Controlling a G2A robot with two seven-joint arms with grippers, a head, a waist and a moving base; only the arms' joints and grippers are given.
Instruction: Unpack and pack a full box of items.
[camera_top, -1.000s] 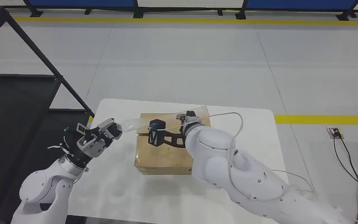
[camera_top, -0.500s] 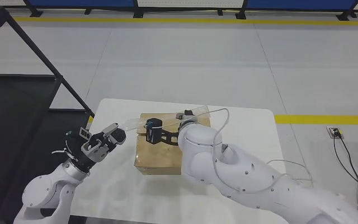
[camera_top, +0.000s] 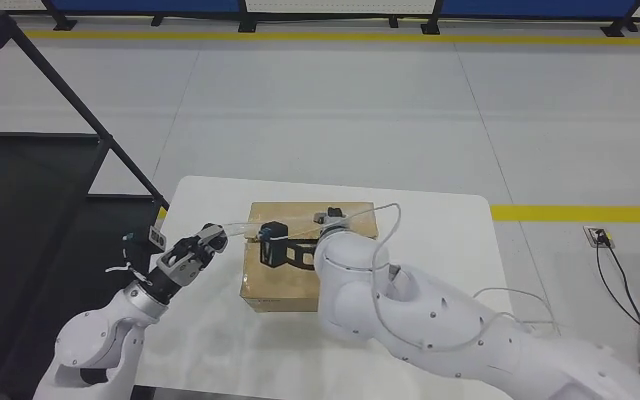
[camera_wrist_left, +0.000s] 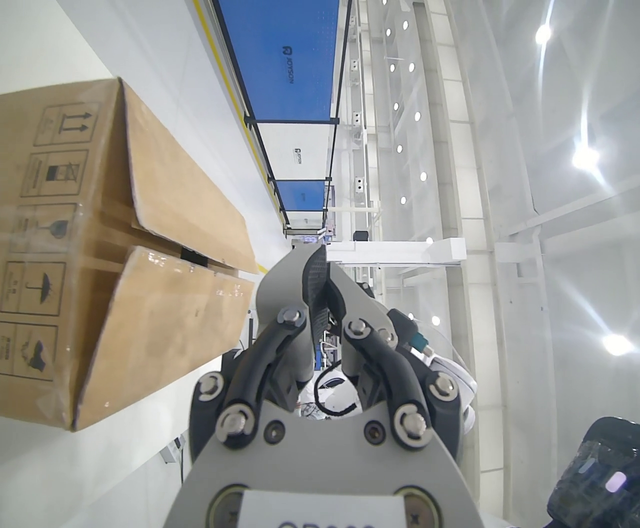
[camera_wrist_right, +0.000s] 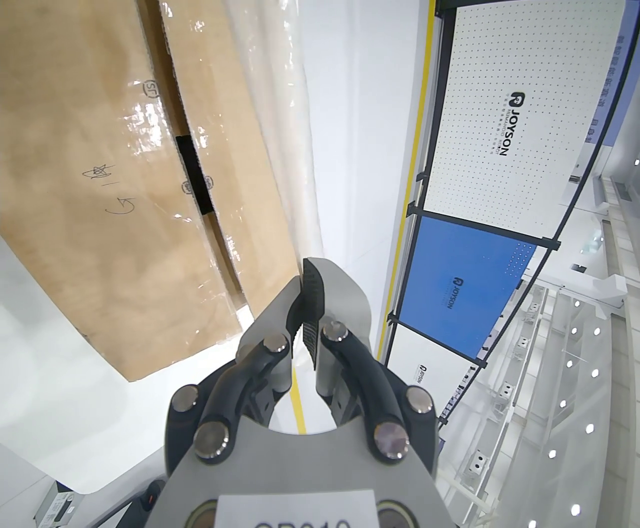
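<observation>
Top view: left hand holds tape strip; wrist view: fingers pressed together

Brown cardboard box on white table

Box near right corner hidden under right arm; contents unseen beneath flaps; clear strip ends too faint.
</observation>
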